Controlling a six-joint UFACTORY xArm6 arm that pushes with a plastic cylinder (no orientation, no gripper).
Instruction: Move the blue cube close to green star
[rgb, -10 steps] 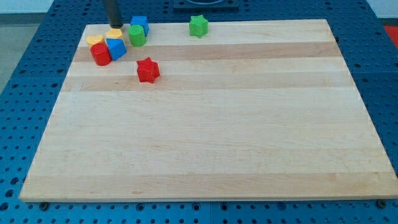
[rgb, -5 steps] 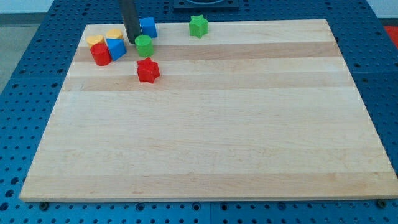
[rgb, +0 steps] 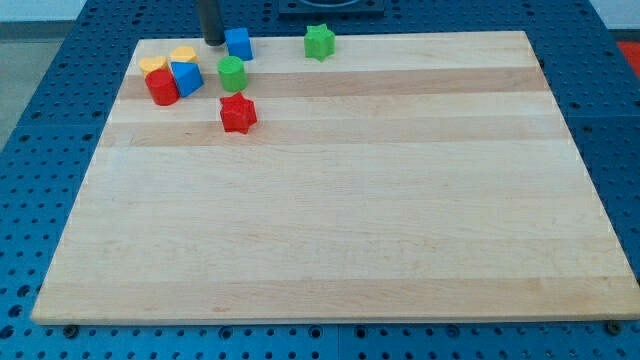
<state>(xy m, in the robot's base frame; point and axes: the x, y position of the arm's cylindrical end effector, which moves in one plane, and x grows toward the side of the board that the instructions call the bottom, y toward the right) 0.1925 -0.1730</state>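
The blue cube (rgb: 238, 43) sits near the top edge of the wooden board (rgb: 330, 200), left of centre. The green star (rgb: 319, 41) lies to its right, about a cube's width or two away, also at the top edge. My tip (rgb: 214, 42) is just left of the blue cube, touching or nearly touching its left side. The rod rises out of the view's top.
A green cylinder (rgb: 231, 73) stands just below the blue cube. A red star (rgb: 237, 113) lies below that. At the top left are a red cylinder (rgb: 161, 87), a second blue block (rgb: 187, 78) and two yellow blocks (rgb: 154, 64) (rgb: 183, 53).
My tip moved right, pushing the green cylinder down and right and the blue cube right, then drew back toward the view's top to the cube's left side.
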